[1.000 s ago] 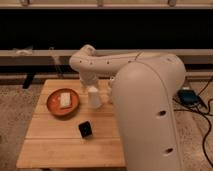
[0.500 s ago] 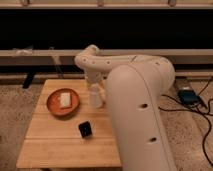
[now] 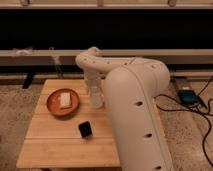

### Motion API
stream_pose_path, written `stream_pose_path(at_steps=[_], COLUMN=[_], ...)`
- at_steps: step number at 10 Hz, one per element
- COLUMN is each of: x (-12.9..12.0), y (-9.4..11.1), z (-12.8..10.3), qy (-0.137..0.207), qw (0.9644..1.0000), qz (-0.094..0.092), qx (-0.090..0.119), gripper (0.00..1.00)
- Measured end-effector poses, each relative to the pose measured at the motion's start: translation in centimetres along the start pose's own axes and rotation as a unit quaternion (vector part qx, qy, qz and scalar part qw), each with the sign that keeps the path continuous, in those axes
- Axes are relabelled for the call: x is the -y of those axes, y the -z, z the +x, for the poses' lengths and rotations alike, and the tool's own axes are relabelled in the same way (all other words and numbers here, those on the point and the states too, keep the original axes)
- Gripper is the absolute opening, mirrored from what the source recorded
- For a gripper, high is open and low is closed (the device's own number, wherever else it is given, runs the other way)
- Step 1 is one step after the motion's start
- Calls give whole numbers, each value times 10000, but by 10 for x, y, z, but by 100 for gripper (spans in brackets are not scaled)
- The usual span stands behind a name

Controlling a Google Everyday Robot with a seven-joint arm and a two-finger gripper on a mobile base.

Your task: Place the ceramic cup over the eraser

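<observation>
The ceramic cup (image 3: 95, 98) is plain white and stands upright on the wooden table (image 3: 55, 145), right of the orange dish. The gripper (image 3: 92, 86) hangs from the white arm's bent wrist directly over the cup's top, at or touching its rim. The eraser (image 3: 85, 129), a small black block, lies on the table in front of the cup and slightly left, apart from it. The cup's right side borders the arm's large white body.
An orange dish (image 3: 54, 107) holding a white block (image 3: 65, 99) sits on the table's left. The arm's bulky white body (image 3: 135, 115) covers the table's right side. A dark device (image 3: 188, 95) and cables lie on the floor at right. A low rail runs behind the table.
The arm's large white body has swung left, still hiding much of the table's right side. The gripper stays over the cup; cup and eraser have not moved.
</observation>
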Motion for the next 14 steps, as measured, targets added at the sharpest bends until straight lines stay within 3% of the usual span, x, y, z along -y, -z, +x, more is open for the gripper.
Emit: stream_pose_path(at_steps=[3, 7, 10, 14], x=[-5, 3, 3, -6], y=[1, -2, 21, 103], z=[14, 22, 35, 64], qy=[29, -99, -45, 261], qw=[9998, 9997, 9993, 9963], qz=[-98, -178, -223, -399], qx=[-155, 135, 283, 719], gripper=[44, 3, 0, 0])
